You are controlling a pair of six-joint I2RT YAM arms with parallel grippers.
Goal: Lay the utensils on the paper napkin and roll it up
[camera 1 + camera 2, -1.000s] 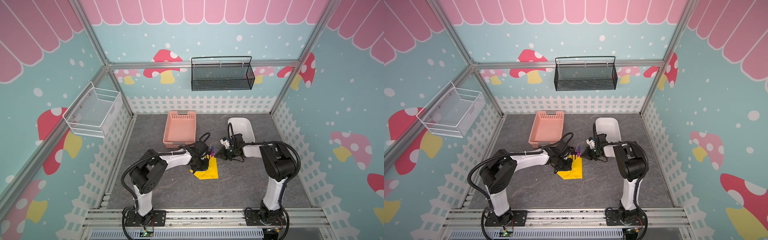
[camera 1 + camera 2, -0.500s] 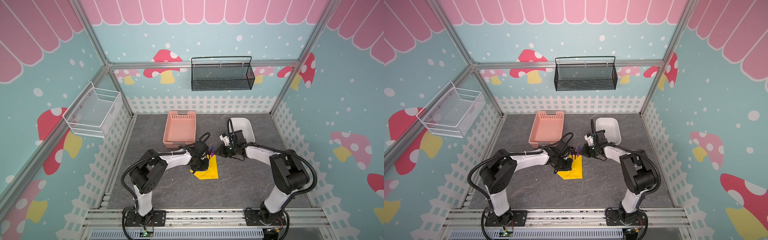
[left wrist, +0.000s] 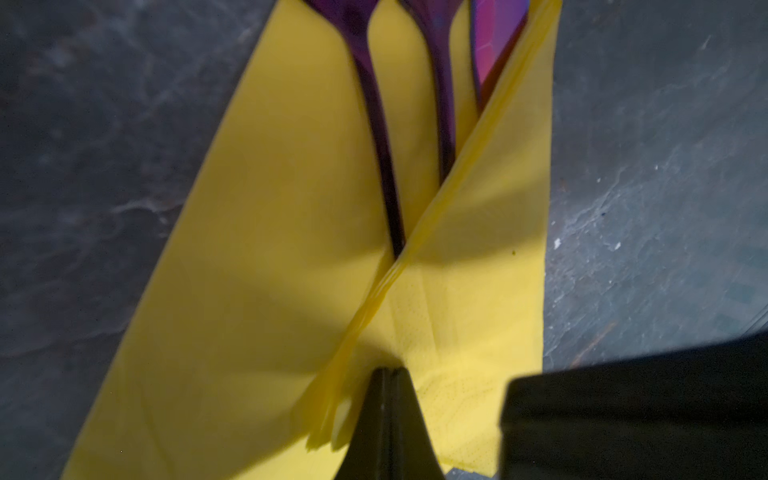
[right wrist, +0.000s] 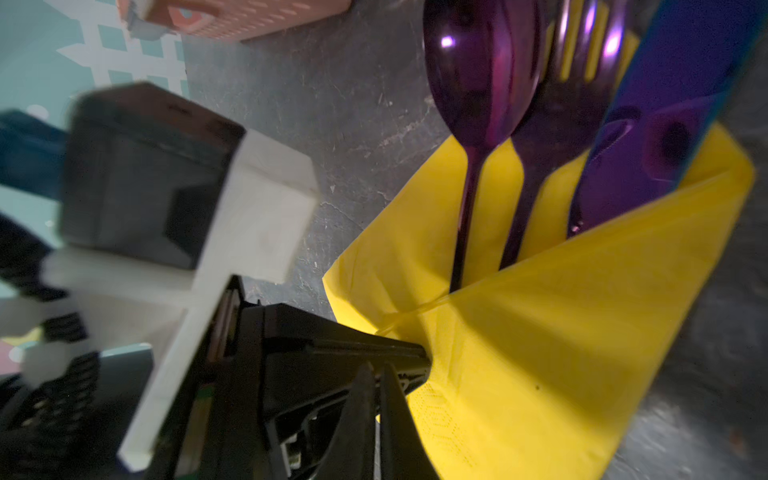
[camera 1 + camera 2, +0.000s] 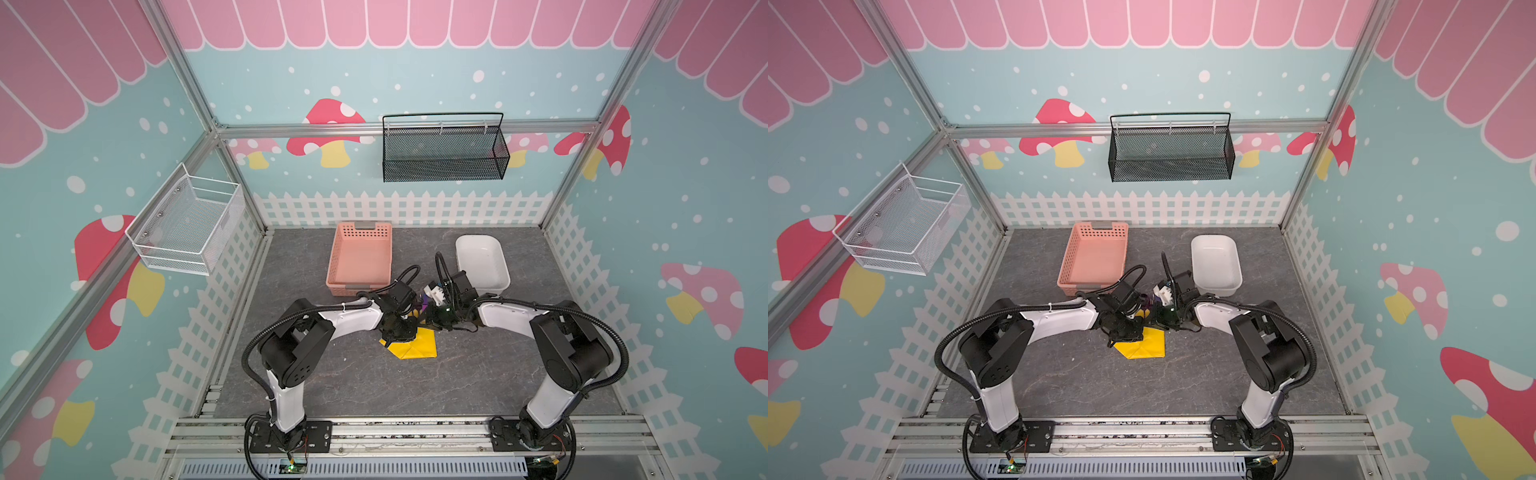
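Note:
The yellow paper napkin lies mid-table with one flap folded across the handles of the utensils. In the right wrist view the purple spoon, fork and knife stick out of the napkin side by side. My left gripper is shut, its tips resting on the flap's edge of the napkin. My right gripper is shut beside it at the napkin's far right corner, with nothing seen between its fingers.
A pink basket and a white tub stand just behind the two grippers. A black mesh basket hangs on the back wall, a white wire basket on the left wall.
The right gripper has moved left and nearer, up to the napkin beside the left gripper, while its elbow swung outward. The left gripper has stayed on the napkin.

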